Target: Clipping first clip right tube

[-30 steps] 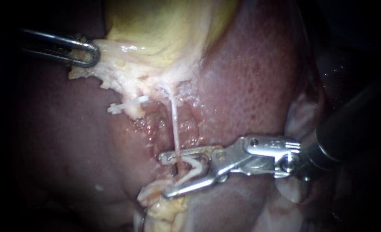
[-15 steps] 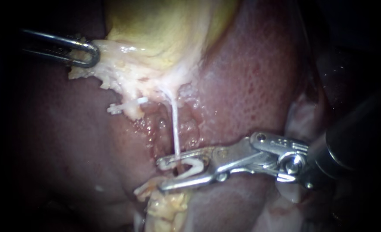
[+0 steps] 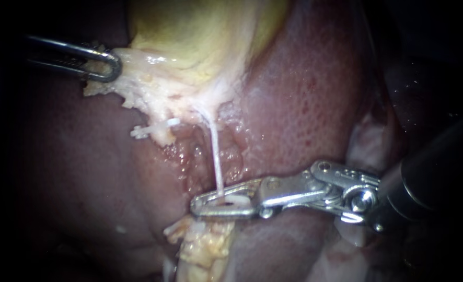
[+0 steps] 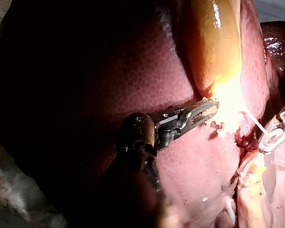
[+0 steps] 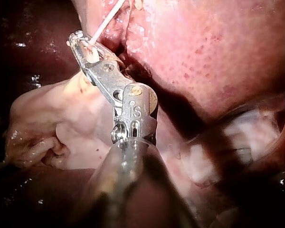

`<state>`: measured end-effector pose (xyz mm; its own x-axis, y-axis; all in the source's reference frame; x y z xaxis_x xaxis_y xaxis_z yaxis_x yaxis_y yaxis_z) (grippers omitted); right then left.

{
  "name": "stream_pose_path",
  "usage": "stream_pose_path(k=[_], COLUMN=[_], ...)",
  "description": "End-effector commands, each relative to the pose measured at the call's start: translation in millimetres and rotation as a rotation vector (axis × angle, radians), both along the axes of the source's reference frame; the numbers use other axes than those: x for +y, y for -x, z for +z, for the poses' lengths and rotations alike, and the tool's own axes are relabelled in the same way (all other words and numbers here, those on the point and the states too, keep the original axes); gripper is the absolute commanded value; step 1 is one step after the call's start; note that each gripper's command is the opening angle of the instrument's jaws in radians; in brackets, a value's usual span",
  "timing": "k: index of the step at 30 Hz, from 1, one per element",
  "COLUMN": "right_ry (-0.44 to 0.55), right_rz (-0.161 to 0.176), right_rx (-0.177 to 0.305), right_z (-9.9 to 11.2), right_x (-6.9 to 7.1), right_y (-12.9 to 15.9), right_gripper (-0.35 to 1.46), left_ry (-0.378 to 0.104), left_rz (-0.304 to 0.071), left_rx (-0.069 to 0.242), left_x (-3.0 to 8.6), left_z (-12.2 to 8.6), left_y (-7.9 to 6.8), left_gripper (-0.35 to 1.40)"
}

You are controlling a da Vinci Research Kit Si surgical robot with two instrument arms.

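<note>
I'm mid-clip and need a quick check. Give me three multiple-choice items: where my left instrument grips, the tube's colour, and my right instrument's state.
1. The left instrument grips:
A. the dark red liver
B. pale tissue at the gallbladder's edge
C. nothing

2. The tube at the right instrument is:
A. white
B. green
C. black

3. The right instrument is:
A. wide open, clear of the tube
B. shut on the clip around the tube
C. out of view

Answers:
1 B, its tip sits in the pale fringe.
2 A, it is a thin white strand.
3 B, the clip lies pressed between its jaws, across the tube.
</note>
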<state>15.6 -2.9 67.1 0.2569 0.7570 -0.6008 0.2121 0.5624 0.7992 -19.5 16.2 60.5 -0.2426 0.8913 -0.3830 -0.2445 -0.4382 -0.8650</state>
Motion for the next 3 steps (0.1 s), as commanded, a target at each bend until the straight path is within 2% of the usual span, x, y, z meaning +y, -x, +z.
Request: stream_pose_path(k=[1, 3], right_ry=[-0.01, -0.014], right_rz=[0.0, 0.0], right_rx=[-0.003, -0.005], right_z=[0.1, 0.3], right_x=[-0.1, -0.3], right_y=[0.0, -0.1], right_gripper=[-0.35, -0.35], left_ry=[0.0, 0.0], left_rz=[0.0, 0.0], left_rx=[0.0, 0.0], left_x=[0.0, 0.0], left_z=[0.0, 0.1], left_y=[0.0, 0.0], left_gripper=[-0.35, -0.35])
